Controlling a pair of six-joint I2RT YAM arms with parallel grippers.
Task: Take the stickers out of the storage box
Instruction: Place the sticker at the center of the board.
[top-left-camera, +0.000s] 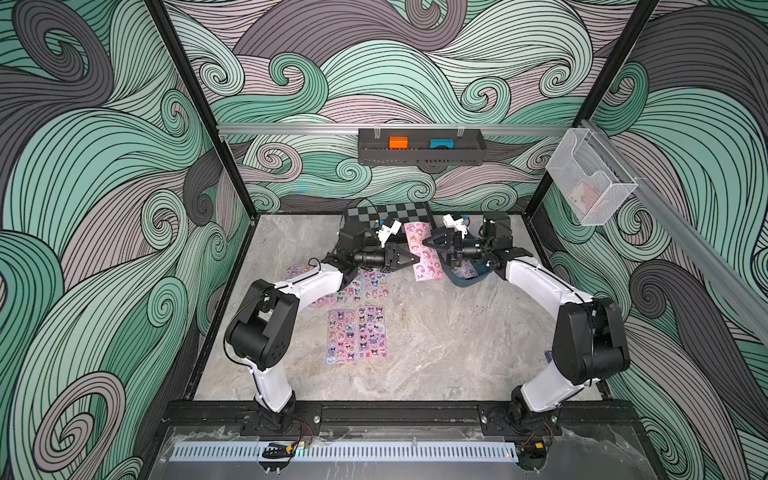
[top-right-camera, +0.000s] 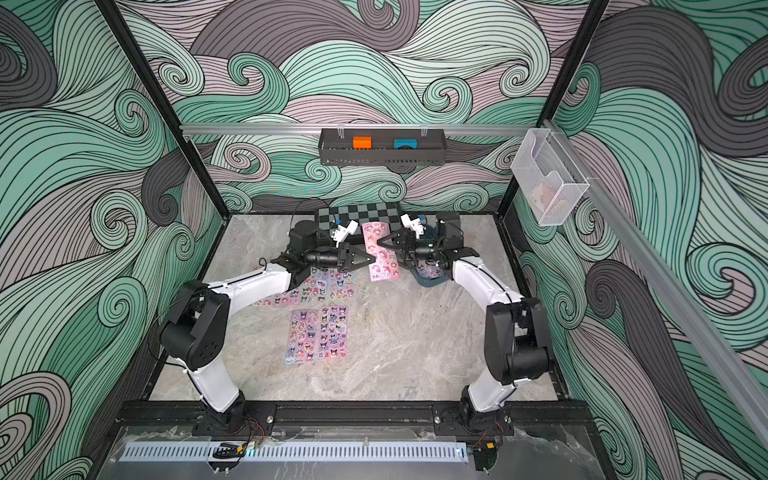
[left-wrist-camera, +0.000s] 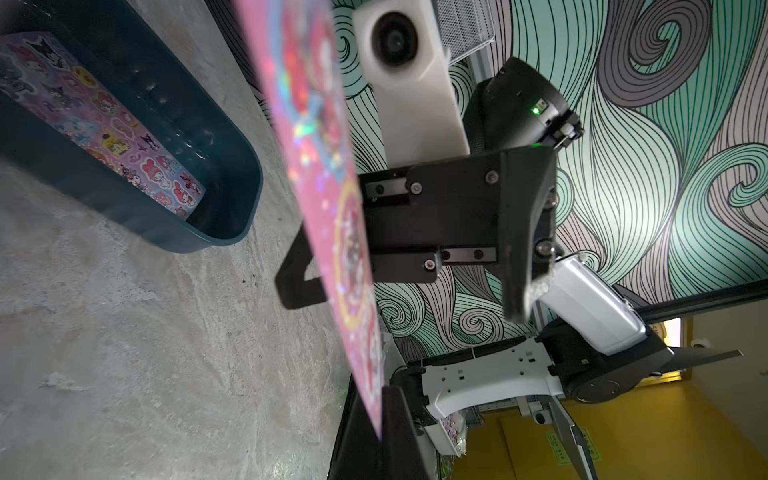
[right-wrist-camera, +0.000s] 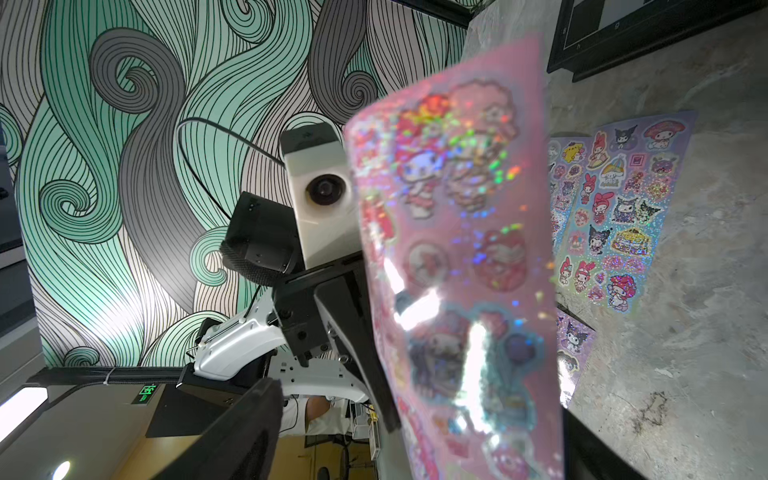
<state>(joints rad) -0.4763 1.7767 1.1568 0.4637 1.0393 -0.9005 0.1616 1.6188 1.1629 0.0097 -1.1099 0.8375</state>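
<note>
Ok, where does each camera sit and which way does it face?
Both top views: high over the arm bases, looking down toward the back wall; both arms, left gripper, right gripper, table.
Left wrist: on the left arm, facing the pink sheet, the open right gripper straddling it, the storage box; own fingers at the edge.
Right wrist: on the right arm, facing the sheet, the left gripper, stickers on the table; own finger at the edge.
Shared: both wrist views see that sheet, the same printed face.
</note>
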